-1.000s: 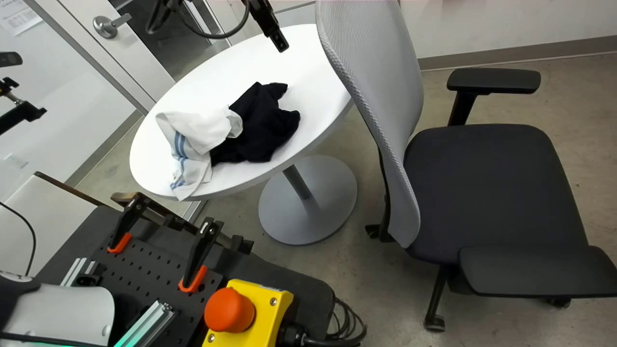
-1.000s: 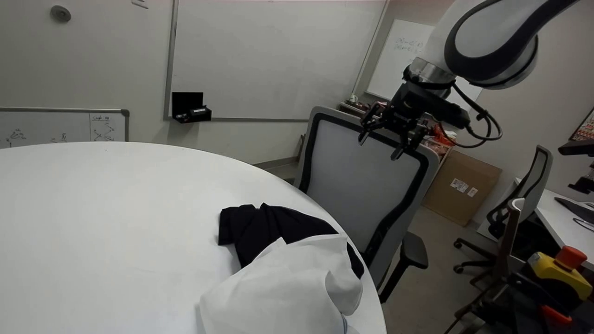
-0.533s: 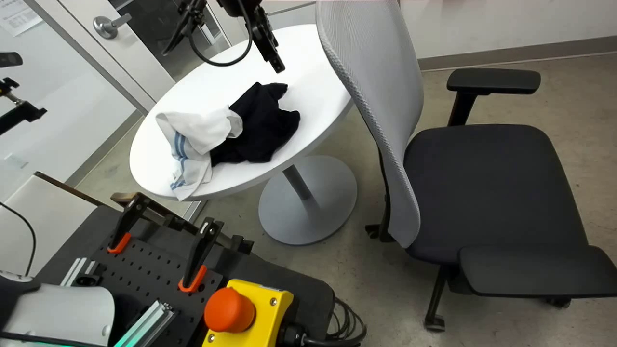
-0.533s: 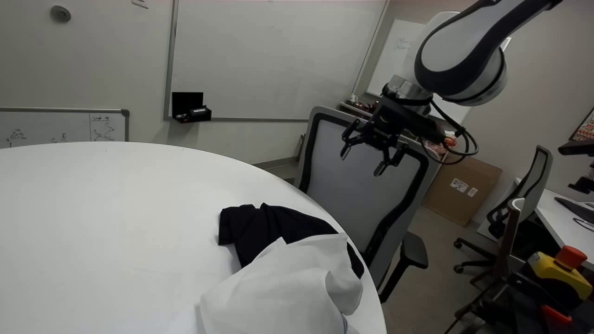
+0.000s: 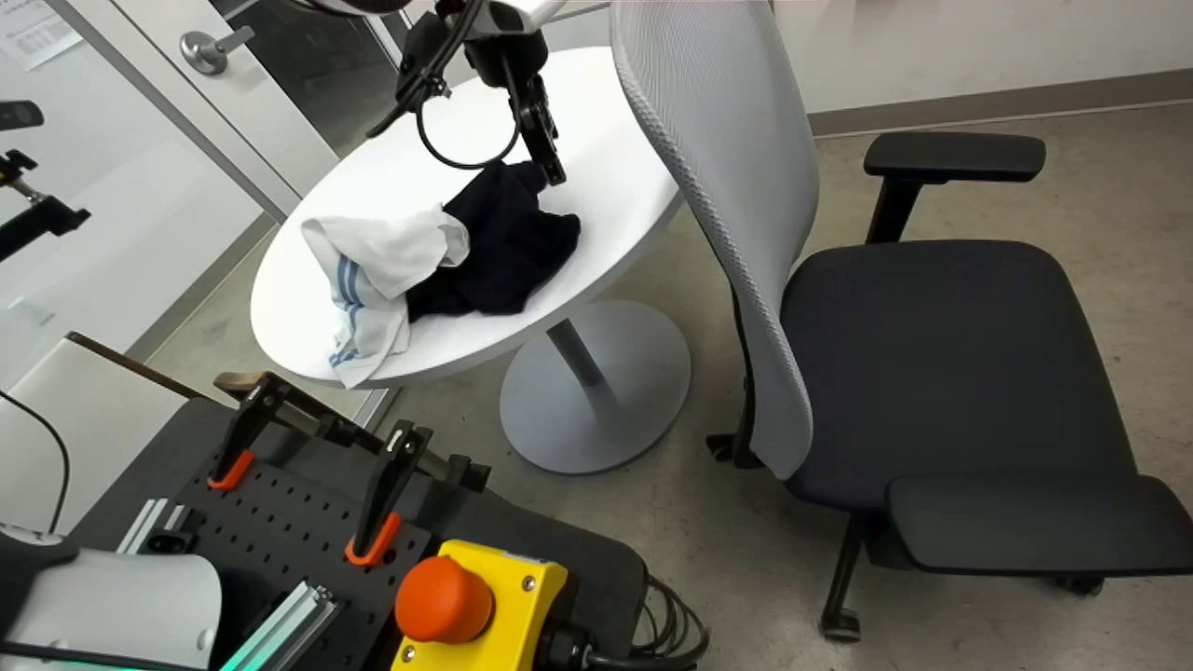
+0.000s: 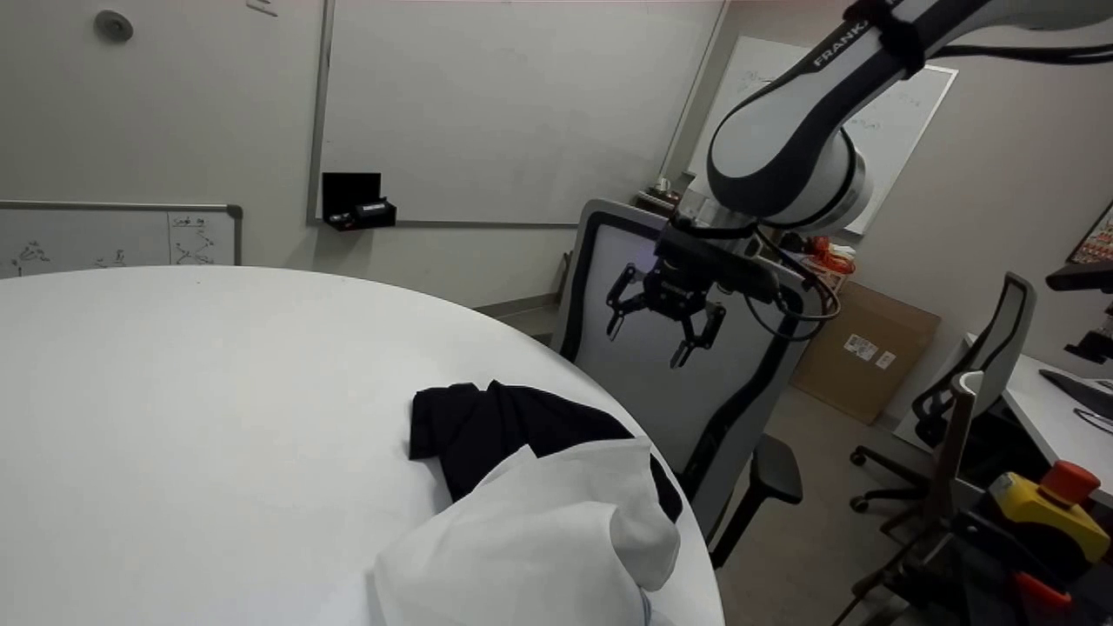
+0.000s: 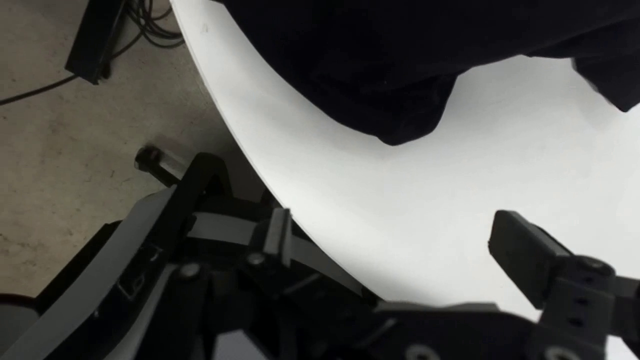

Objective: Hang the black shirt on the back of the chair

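A round white table (image 5: 606, 130) and a pale wall (image 5: 979, 37)

The table has a gray pole (image 5: 576, 354) and a round gray foot (image 5: 643, 401), in the middle of an exterior view. The floor (image 5: 746, 559) is tan-gray and a bit blotchy. In the upper left is a white door (image 5: 261, 112) with a silver handle (image 5: 210, 53) and dark glass (image 5: 335, 84). In the upper right, a brown strip (image 5: 1007, 102) runs along the bottom of the wall. In an exterior view, a big whiteboard (image 6: 522, 104) hangs at the top middle, and a low whiteboard (image 6: 78, 235) with scribbles (image 6: 33, 252) is at the left. On the right are a brown box (image 6: 835, 365) with white labels (image 6: 861, 347), a gray desk chair (image 6: 1000, 335) and a white desk (image 6: 1048, 417).
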Robot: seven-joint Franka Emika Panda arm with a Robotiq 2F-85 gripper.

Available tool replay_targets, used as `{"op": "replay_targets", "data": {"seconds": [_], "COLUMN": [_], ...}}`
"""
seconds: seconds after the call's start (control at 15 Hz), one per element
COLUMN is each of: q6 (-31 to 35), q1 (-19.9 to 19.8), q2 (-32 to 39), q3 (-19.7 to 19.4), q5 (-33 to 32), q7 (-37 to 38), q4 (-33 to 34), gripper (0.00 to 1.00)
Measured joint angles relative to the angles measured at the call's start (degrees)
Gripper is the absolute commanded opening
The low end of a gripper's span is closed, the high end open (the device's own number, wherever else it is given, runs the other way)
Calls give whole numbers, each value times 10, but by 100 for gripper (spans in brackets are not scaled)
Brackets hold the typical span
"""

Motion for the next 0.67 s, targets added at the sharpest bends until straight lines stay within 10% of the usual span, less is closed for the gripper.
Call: {"op": "replay_targets", "data": {"seconds": [0.67], "q6": [-68], "q1": [12], "q2": [136], "q3": [-1], "q5": [0], "q7": [0], "q4": [135], "gripper": [100]}}
